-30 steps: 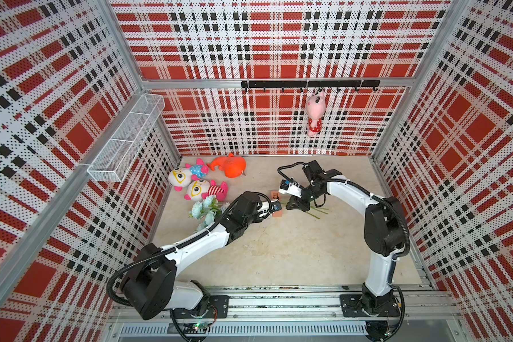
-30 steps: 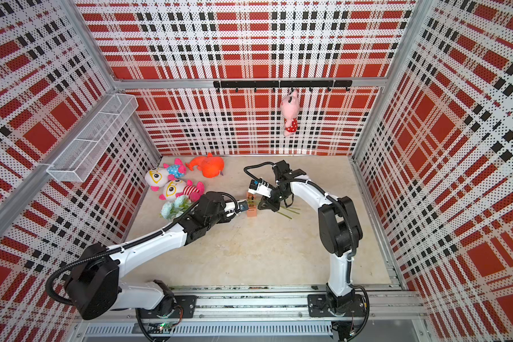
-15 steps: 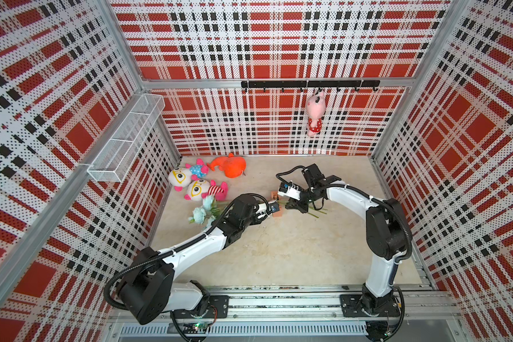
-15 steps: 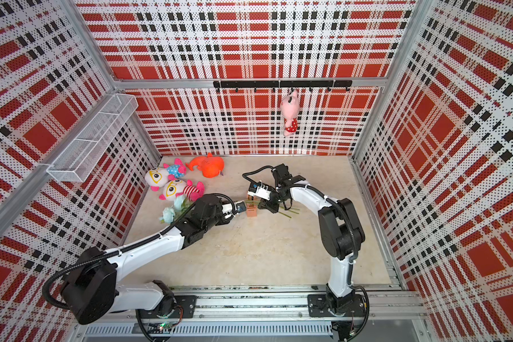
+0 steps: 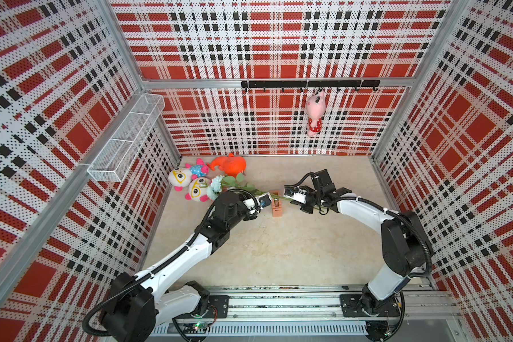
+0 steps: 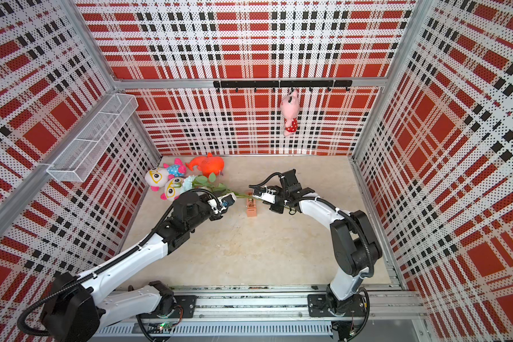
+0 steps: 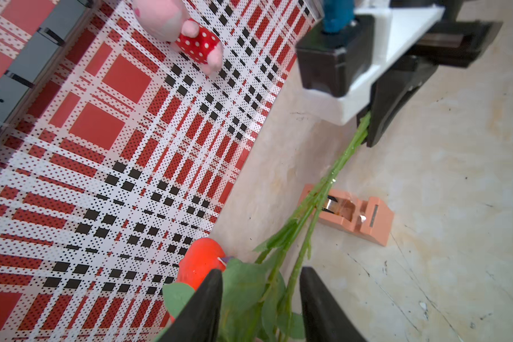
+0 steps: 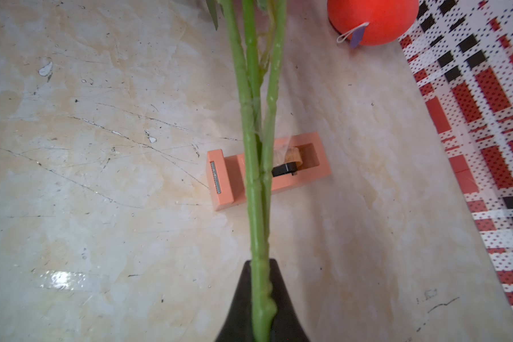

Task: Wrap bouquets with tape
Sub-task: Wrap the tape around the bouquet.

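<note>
1. The right fingers (image 8: 237, 319) are pinching the bare end of the bunch of pale blue-white artificial roses on long thin green stems (image 5: 230, 180), stretching it across mid-frame in both top views.
2. The left fingers (image 7: 205, 308) are standing spread either side of the leafy stems, gripping nothing.
3. The stems are crossing over the narrow orange-tan rectangular tape dispenser (image 5: 277, 208), probably so that tape reaches them.
4. Colourful plush toys (image 5: 179, 177) are crowding the blooms at centre left, while the beige tabletop (image 5: 279, 251) below is offering room.

Four plush toys (image 5: 230, 165), one bouquet (image 5: 218, 183), one tape dispenser (image 5: 277, 207), one wire basket (image 5: 125, 139), one hook rail (image 5: 308, 83), two robot arms (image 5: 184, 257).
</note>
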Controlling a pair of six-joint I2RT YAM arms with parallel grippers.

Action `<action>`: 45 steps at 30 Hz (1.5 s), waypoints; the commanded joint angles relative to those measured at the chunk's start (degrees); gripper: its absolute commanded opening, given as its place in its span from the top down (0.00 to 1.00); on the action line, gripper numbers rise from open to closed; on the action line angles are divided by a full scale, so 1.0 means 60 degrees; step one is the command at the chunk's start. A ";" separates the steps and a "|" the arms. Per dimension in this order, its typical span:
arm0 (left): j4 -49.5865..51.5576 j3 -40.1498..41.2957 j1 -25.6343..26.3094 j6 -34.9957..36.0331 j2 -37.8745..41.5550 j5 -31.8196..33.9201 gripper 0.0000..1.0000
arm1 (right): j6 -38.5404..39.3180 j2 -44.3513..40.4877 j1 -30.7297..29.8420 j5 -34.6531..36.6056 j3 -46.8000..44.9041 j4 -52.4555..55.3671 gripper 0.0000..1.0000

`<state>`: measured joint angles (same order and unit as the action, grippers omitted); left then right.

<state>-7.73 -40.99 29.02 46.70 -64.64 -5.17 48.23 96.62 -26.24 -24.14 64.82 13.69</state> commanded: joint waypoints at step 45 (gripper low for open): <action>0.5464 -0.4579 -0.0580 0.0910 -0.3530 -0.3531 0.41 | 0.3798 -0.1253 -0.0842 0.1394 -0.3581 -0.7447 1.00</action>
<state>22.46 -67.29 26.50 49.54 -88.68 -23.86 70.46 90.21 -30.87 -14.66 43.55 -27.88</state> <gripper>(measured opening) 0.592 0.083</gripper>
